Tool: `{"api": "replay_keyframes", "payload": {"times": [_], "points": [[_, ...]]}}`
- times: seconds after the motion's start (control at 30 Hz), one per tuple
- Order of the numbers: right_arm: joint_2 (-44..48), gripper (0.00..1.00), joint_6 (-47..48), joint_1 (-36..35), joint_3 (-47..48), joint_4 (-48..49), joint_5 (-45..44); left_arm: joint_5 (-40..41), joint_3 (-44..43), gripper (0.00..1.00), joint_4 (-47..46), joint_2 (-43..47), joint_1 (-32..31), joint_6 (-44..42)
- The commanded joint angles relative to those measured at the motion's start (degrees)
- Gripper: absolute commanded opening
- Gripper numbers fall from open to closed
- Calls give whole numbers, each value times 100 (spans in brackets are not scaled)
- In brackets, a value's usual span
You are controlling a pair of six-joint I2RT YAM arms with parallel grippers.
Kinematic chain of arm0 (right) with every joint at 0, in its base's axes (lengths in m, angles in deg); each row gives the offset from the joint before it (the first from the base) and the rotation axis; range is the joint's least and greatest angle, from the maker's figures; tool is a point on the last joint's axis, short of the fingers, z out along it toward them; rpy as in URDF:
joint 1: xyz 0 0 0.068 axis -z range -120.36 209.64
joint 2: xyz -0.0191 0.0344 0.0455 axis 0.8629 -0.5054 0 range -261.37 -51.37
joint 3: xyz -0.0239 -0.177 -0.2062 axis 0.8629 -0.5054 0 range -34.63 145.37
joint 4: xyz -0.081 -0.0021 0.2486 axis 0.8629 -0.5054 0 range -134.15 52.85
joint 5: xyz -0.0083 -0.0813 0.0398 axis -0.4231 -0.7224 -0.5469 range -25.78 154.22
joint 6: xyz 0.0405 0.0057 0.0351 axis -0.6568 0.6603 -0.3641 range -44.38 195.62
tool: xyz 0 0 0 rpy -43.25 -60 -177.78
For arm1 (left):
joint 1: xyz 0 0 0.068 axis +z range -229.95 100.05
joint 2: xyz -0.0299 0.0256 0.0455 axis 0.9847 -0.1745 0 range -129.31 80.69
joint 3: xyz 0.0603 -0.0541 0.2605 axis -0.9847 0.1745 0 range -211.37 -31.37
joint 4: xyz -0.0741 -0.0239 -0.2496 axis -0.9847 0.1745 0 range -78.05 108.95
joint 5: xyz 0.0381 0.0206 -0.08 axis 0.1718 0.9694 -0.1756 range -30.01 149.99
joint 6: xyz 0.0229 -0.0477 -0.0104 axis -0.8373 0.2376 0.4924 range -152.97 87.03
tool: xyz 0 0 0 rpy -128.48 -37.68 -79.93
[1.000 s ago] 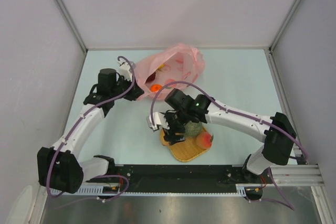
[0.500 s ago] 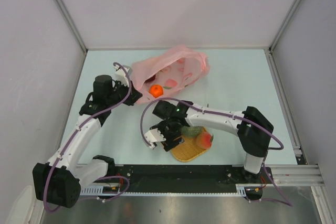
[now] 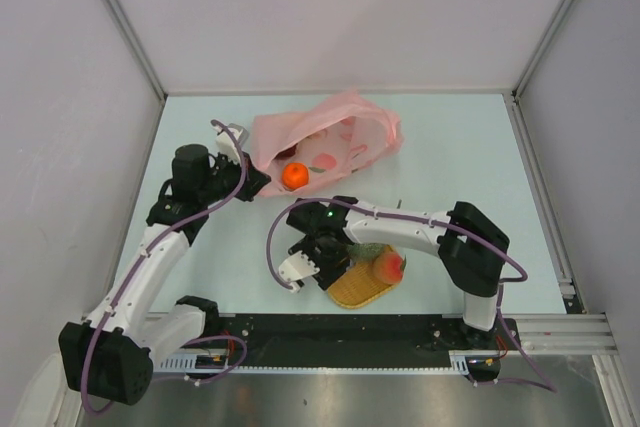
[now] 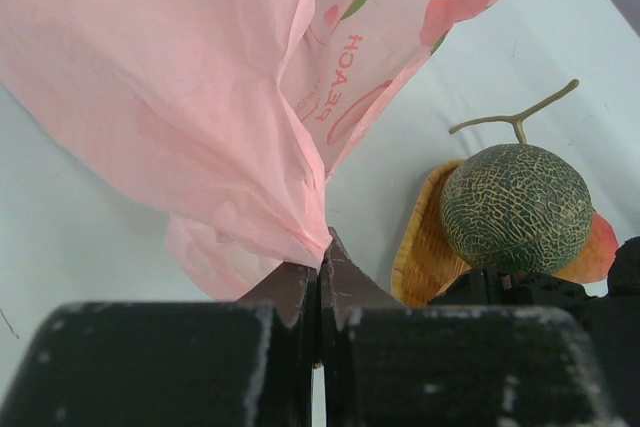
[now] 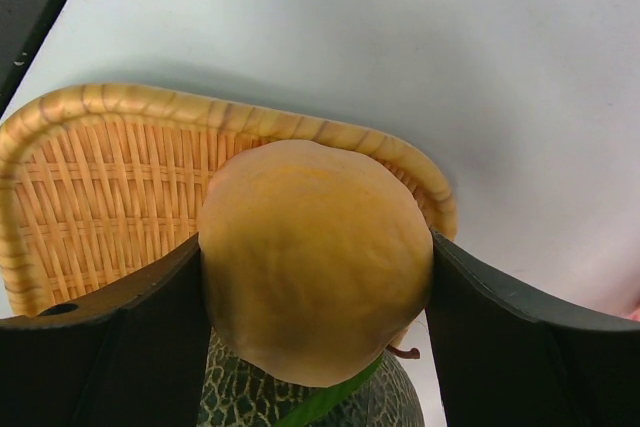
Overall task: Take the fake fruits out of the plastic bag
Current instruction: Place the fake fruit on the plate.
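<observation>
The pink plastic bag (image 3: 335, 135) lies at the back middle, its mouth towards the front. An orange (image 3: 294, 175) sits in that mouth. My left gripper (image 3: 250, 179) is shut on the bag's edge (image 4: 300, 197), and its fingertips (image 4: 340, 272) pinch the film. My right gripper (image 3: 322, 265) is shut on a yellow-orange fruit (image 5: 310, 277) just above the woven mat (image 5: 90, 187). The green netted melon (image 3: 366, 250) and a peach (image 3: 390, 267) rest on the mat (image 3: 352, 292). The melon also shows in the left wrist view (image 4: 515, 209).
Grey walls enclose the table on three sides. The black rail (image 3: 380, 332) with the arm bases runs along the near edge. The right arm's forearm (image 3: 410, 227) stretches across behind the mat.
My right gripper has moved down with the fruit, low over the mat's left edge. My left gripper lifted the bag edge a little.
</observation>
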Motion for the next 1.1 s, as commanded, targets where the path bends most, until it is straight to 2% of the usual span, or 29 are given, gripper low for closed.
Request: {"api": "replay_keyframes", "payload": {"times": [0.0, 0.07, 0.2, 0.27, 0.33, 0.8, 1.07], "points": [[-174, 54, 86, -46, 177, 169, -190, -172, 71, 0, -217, 136, 56, 101], [-200, 61, 24, -55, 168, 248, -278, -180, 97, 0, -244, 145, 56, 119], [-139, 85, -152, -73, 177, 442, -260, -207, 124, 0, -261, 136, 65, 136], [-112, 89, -160, -116, 177, 407, -260, -207, 124, 0, -279, 145, 56, 136], [-86, 100, -169, -134, 177, 407, -287, -224, 132, 0, -297, 127, 56, 145], [274, 100, -203, -327, 282, 363, -612, -242, 124, 0, -270, 127, 65, 136], [477, 100, -310, -354, 967, -603, 29, -286, 115, 0, -235, 40, 56, 119]]}}
